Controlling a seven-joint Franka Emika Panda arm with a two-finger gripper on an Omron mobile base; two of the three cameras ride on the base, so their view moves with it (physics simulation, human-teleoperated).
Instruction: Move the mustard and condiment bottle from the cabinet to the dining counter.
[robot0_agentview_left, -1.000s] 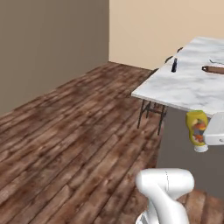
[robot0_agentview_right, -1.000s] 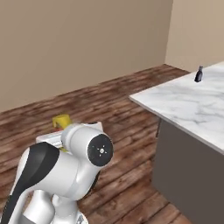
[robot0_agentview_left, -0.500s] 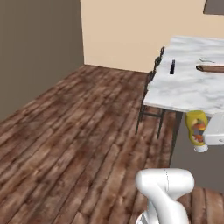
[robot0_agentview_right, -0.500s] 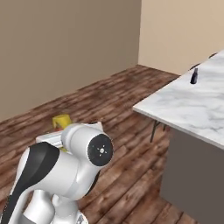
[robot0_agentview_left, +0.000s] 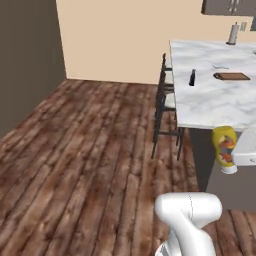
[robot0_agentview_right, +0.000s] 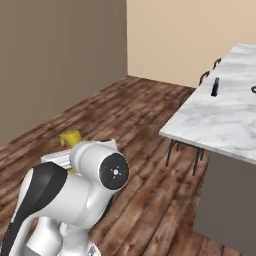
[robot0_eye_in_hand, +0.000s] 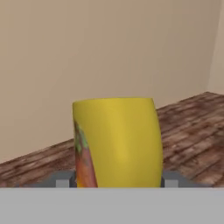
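The squat yellow mustard squeeze bottle (robot0_eye_in_hand: 117, 142) sits clamped between the two dark finger tips of the gripper (robot0_eye_in_hand: 117, 181), one pad pressed against each side of its rounded body. In the left base view the bottle (robot0_agentview_left: 223, 148) hangs cap-down in the air below the near edge of the big white grey-veined marble dining counter (robot0_agentview_left: 210, 95), off the dark plank floor (robot0_agentview_left: 80, 165). On the counter, near its left edge, stands the small dark condiment bottle (robot0_agentview_left: 192, 77), upright; further in lies a brown wooden board (robot0_agentview_left: 231, 76). Dark bar stools (robot0_agentview_left: 165, 107) stand tucked along the counter's left edge.
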